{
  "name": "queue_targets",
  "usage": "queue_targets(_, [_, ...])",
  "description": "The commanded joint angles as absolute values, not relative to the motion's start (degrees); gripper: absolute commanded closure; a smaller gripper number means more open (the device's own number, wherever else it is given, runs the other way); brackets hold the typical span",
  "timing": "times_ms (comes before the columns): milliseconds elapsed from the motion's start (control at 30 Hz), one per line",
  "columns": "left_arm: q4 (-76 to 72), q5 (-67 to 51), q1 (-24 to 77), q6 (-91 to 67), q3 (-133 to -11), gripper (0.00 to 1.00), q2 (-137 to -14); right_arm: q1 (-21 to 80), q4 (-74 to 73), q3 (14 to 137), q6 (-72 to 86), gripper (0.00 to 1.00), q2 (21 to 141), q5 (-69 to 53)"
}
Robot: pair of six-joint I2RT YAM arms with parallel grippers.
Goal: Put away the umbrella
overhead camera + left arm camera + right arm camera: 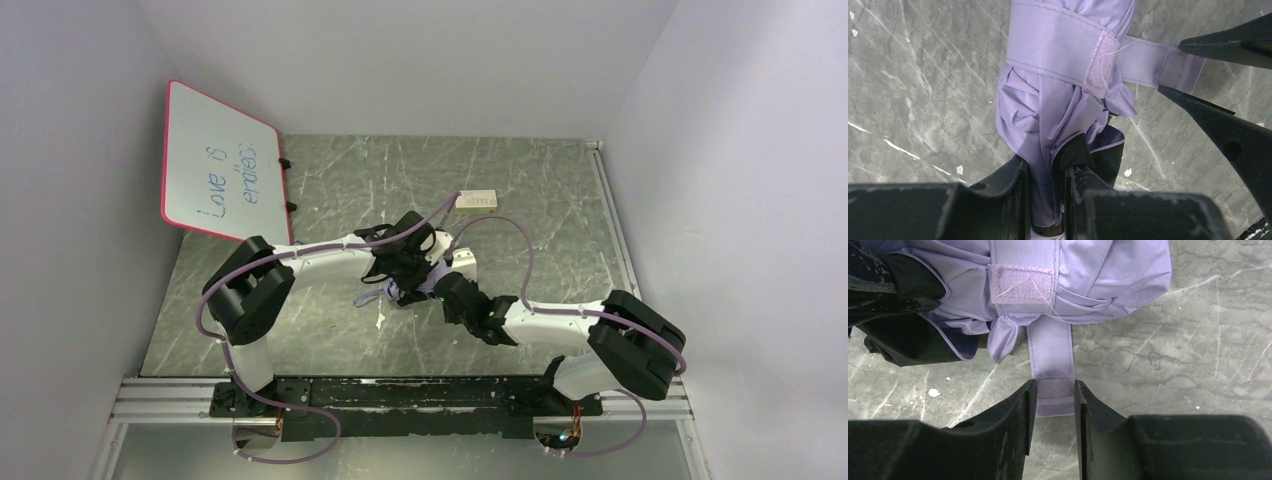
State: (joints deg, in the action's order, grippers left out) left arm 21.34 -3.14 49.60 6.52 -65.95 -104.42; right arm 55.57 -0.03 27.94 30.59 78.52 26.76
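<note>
The lavender umbrella [441, 268] lies folded on the marbled table between both arms. A closure strap [1063, 47] is wrapped around its bundled fabric [1108, 270]. My left gripper [1045, 175] is shut on the gathered fabric at one end of the umbrella [1048, 115], where black lining shows. The strap's loose end [1050, 355] sticks out flat over the table. My right gripper [1054, 395] stands around that end, one finger at each edge of the tab, its jaws narrow but open. In the left wrist view its black fingers [1228, 42] flank the strap tab [1188, 67].
A red-framed whiteboard [220, 165] leans at the back left. A small white block [477, 200] lies on the table behind the arms. Grey walls close in on the left, back and right. A metal rail [400, 395] runs along the near edge.
</note>
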Motion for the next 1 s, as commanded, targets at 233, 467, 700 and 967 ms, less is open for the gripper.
queue_targets(233, [31.02, 4.29, 48.11, 9.49, -61.3, 0.95, -111.0, 55.18, -3.4, 28.08, 31.43, 0.88, 81.12, 20.83])
queue_targets(467, [31.03, 4.78, 48.14, 9.04, -61.43, 0.95, -111.48, 55.16, -3.46, 27.55, 30.95, 0.95, 77.26, 16.41])
queue_targets(700, [30.69, 6.27, 48.12, 8.18, -61.27, 0.95, -111.54, 55.57, -10.95, 26.19, 38.18, 1.0, 71.2, 11.63])
queue_targets(967, [30.76, 6.82, 47.42, 6.94, -61.65, 0.95, -112.04, 60.33, -16.19, 21.61, 45.5, 1.0, 64.5, 8.0])
